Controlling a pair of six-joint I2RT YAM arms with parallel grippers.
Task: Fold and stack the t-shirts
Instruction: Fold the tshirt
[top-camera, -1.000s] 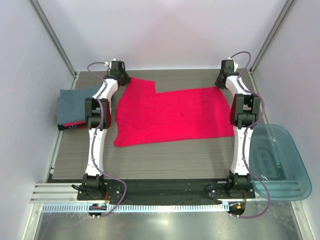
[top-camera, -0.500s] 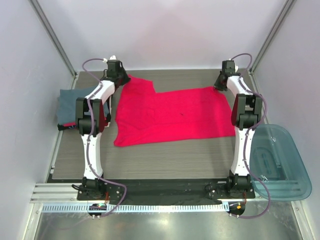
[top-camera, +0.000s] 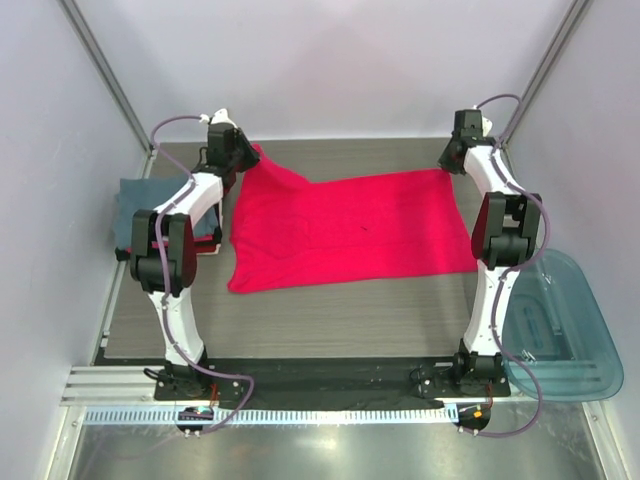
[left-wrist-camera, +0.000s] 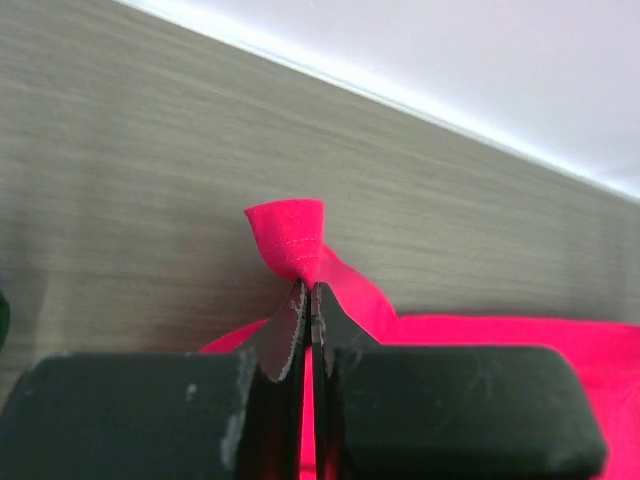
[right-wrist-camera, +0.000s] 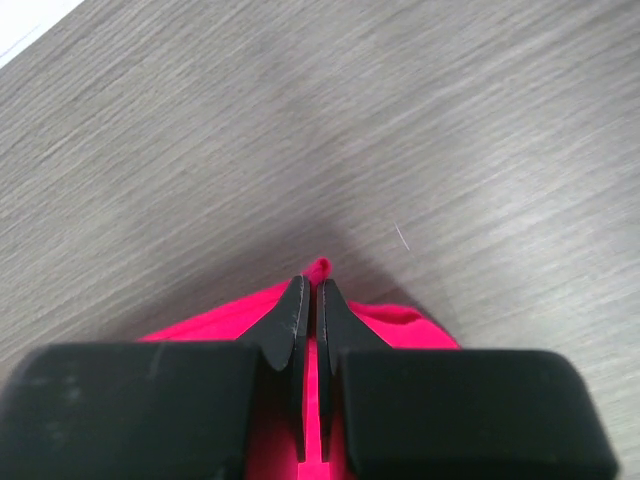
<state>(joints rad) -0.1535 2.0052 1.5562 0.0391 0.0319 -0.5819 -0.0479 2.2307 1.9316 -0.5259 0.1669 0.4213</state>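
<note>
A bright red-pink t-shirt lies spread across the middle of the table. My left gripper is shut on its far left corner; in the left wrist view a tuft of the cloth sticks out past the closed tips. My right gripper is shut on the far right corner, with cloth pinched between the tips. Both held corners are lifted off the table. A slate blue-grey t-shirt lies folded at the left edge, with a dark and red one under it.
A translucent teal plastic tub stands at the right, beside the right arm's base. White walls close in the table at the back and both sides. The wood-grain tabletop shows bare in front of the shirt.
Both grippers have moved upward and back toward me with the shirt's far corners, lifting the far edge. The left arm's elbow has swung out to the left.
</note>
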